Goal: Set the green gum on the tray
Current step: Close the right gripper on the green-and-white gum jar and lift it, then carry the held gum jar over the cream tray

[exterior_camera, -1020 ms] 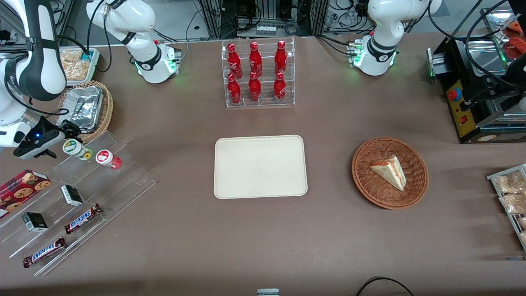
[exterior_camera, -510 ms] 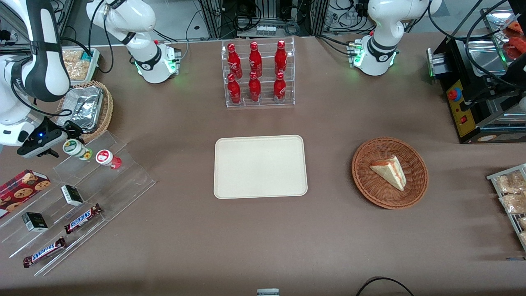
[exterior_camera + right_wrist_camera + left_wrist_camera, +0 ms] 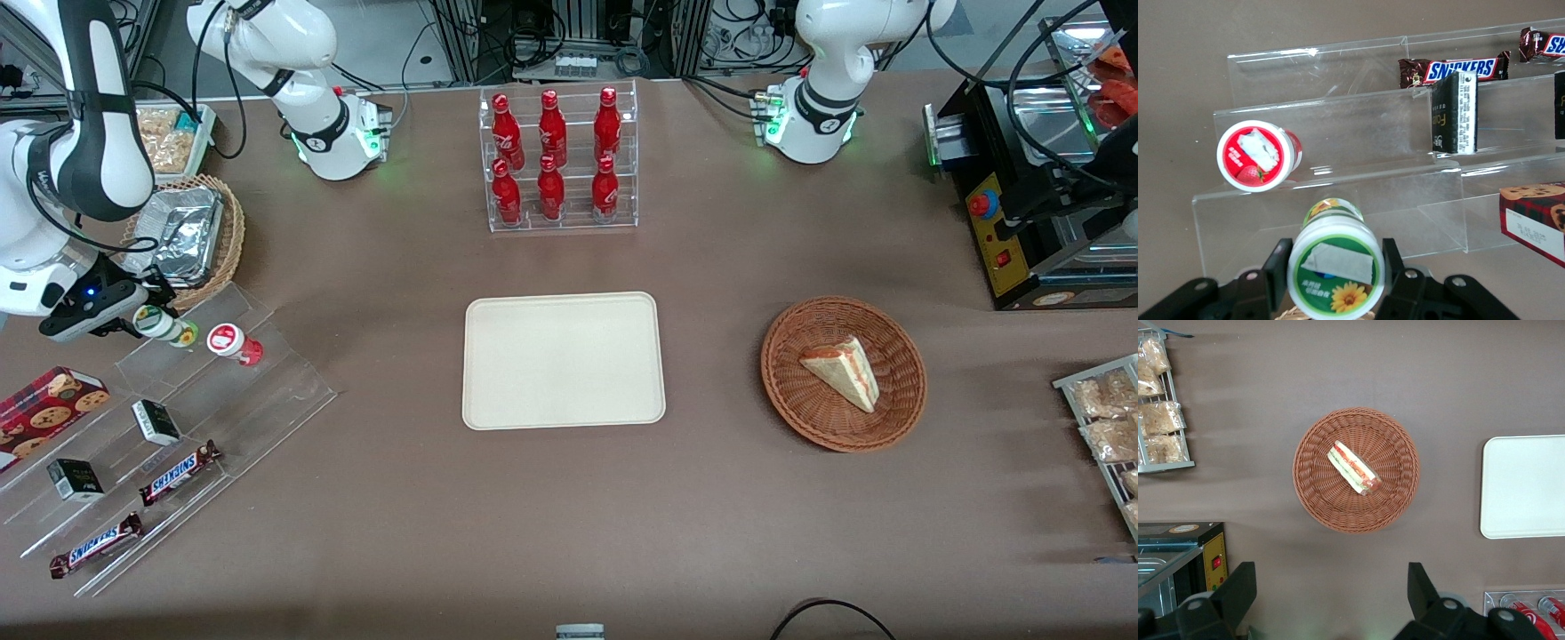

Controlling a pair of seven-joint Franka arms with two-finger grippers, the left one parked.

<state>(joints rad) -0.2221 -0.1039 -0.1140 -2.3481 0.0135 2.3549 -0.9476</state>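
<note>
The green gum (image 3: 164, 325), a small white bottle with a green label, lies tilted on the top step of a clear acrylic stand (image 3: 267, 373) toward the working arm's end of the table. In the right wrist view its white lid (image 3: 1335, 267) shows a green and yellow sunflower mark. My right gripper (image 3: 149, 317) is around the bottle, with a black finger (image 3: 1277, 267) pressed against each side of the lid (image 3: 1335, 259). The cream tray (image 3: 564, 360) lies bare at the table's middle, well away from the gum; its end also shows in the left wrist view (image 3: 1525, 487).
A red-lidded bottle (image 3: 233, 342) stands beside the green gum (image 3: 1258, 155). Snickers bars (image 3: 178, 471) and small black boxes (image 3: 156, 421) sit on the lower steps, and a cookie box on the top step. A foil-lined wicker basket (image 3: 191, 236), a cola rack (image 3: 562, 160) and a sandwich basket (image 3: 843, 373) stand around.
My gripper has edged closer round the green gum and its fingers have closed on the lid. The bottle has shifted slightly toward the gripper.
</note>
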